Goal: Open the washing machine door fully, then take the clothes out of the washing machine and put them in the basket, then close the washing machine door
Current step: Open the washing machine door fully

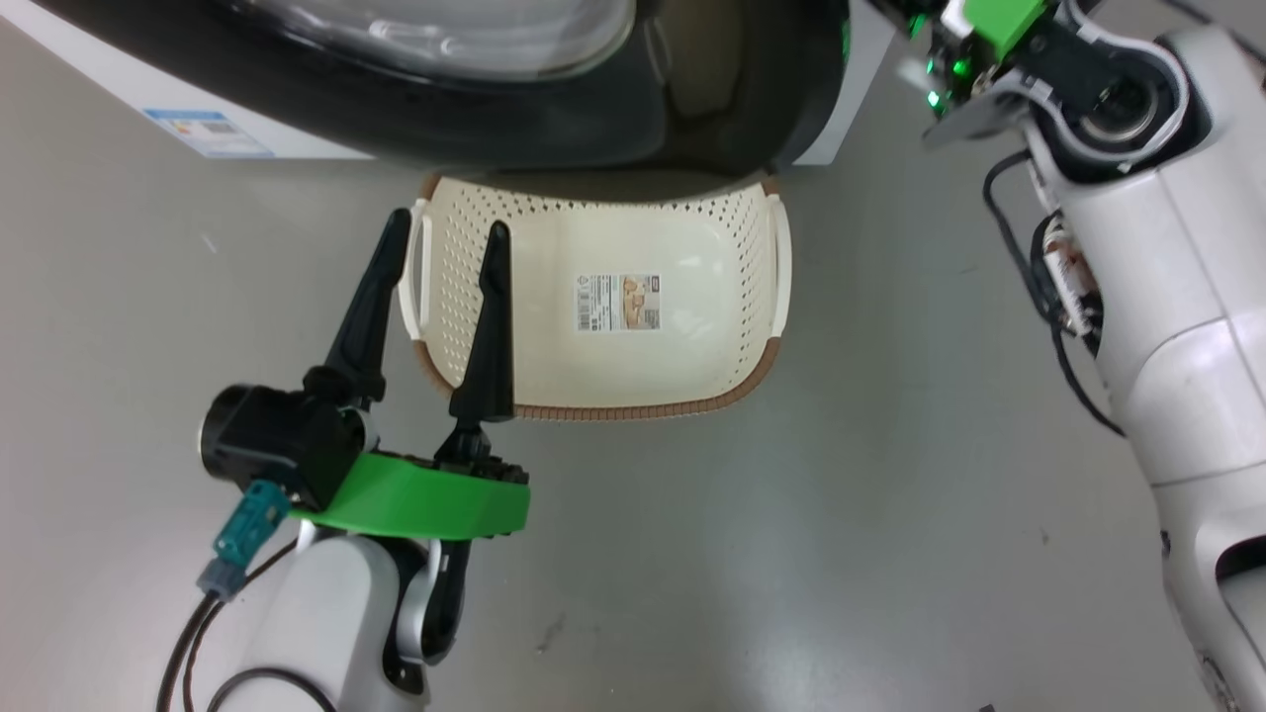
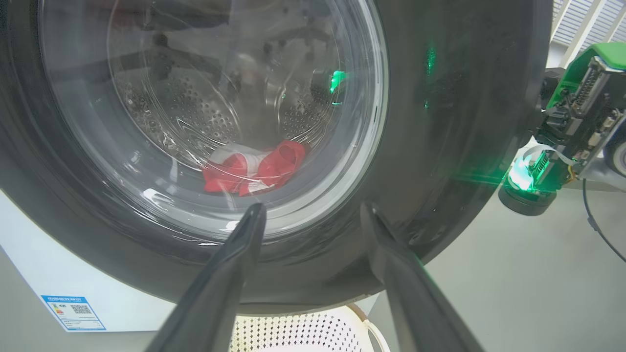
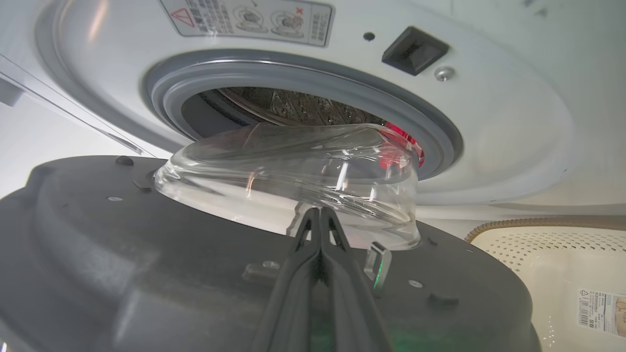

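Door (image 3: 146,254) ajar, clothes (image 2: 254,168) inside the drum (image 3: 293,102); left hand (image 1: 448,225) spread open above basket (image 1: 633,408), right hand (image 3: 319,215) pinched shut behind it.

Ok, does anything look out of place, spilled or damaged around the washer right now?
Nothing looks spilled or broken. One thing to note: the washing machine door is only partly open and overhangs the far rim of the basket, which holds just its paper label. The clothes lie inside the washing machine.
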### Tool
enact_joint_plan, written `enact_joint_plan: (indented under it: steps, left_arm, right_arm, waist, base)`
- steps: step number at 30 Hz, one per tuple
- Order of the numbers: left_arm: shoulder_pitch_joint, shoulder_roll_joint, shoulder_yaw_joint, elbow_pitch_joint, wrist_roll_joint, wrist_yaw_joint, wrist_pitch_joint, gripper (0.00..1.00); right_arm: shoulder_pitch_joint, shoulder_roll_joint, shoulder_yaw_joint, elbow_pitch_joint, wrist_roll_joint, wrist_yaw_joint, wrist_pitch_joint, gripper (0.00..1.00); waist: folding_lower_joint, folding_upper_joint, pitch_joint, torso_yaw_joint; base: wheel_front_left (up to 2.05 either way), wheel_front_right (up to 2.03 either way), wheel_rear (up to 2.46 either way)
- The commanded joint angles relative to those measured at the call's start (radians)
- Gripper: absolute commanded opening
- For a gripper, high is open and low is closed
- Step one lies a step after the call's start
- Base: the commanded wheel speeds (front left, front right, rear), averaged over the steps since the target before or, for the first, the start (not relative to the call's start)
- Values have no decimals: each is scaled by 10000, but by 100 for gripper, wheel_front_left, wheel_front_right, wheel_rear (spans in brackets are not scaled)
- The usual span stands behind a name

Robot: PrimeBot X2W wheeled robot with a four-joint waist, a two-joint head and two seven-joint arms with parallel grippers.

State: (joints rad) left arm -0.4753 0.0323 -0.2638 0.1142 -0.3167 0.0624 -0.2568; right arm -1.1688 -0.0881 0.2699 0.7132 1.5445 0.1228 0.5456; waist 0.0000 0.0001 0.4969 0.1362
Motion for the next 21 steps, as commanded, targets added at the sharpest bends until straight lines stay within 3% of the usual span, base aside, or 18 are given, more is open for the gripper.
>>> enact_joint_plan:
  steps: [1,21]
  left_arm:
    - [238,179,352,-150,66,20,-49,100]
    - [1114,179,708,222,-99,14,-49,100]
  right_arm:
    - [271,378,195,-392,96,79,-42,0]
    - [1922,378,1419,-858,677,79,-463,0]
  waist:
    - [0,-1,-217,-78]
    - [0,-1,-1553,-336]
  base:
    - [0,0,0]
    - [0,0,0]
